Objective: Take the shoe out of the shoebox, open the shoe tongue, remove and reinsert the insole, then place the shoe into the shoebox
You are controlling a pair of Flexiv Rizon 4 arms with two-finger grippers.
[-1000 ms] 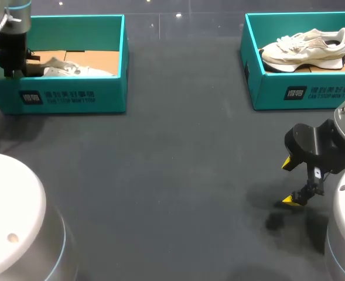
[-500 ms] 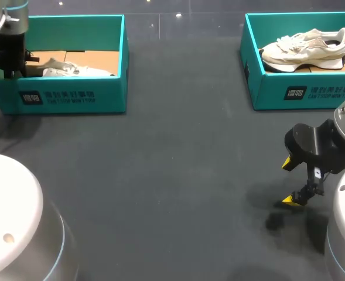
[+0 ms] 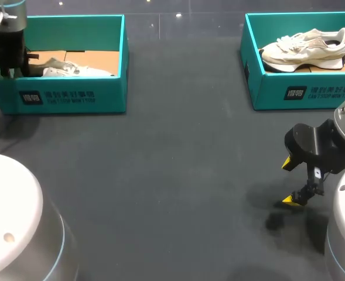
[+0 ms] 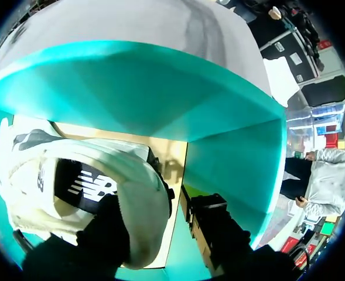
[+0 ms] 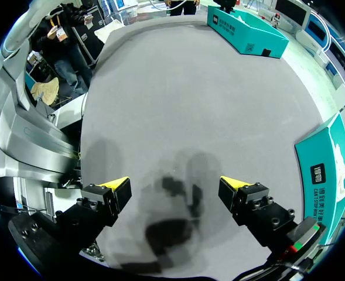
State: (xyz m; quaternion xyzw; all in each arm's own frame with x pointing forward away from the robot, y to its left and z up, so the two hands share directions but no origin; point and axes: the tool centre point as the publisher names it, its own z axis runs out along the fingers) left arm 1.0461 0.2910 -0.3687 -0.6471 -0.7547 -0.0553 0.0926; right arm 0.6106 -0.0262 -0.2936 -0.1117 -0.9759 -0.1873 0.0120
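A white shoe (image 3: pixel 78 70) lies in the teal shoebox (image 3: pixel 72 96) at the far left of the table. My left gripper (image 3: pixel 11 64) reaches down into that box's left end, at the shoe's heel. In the left wrist view the heel collar of the shoe (image 4: pixel 49 175) sits between the fingers of the left gripper (image 4: pixel 160 222). One finger is inside the shoe's opening, while the other stands just clear of the heel next to the box wall (image 4: pixel 131 88). My right gripper (image 3: pixel 288 181) hovers open and empty over the table at the near right, also seen as the right gripper (image 5: pixel 175 186).
A second teal shoebox (image 3: pixel 301 93) at the far right holds another white shoe (image 3: pixel 304 50). Dark bare tabletop (image 3: pixel 178 175) stretches between the two boxes and in front of them. The second shoebox's side (image 5: pixel 330 170) shows beside the right gripper.
My left gripper has risen slightly at the box's left end, and its fingers have spread apart at the shoe's heel. The right arm has not moved.
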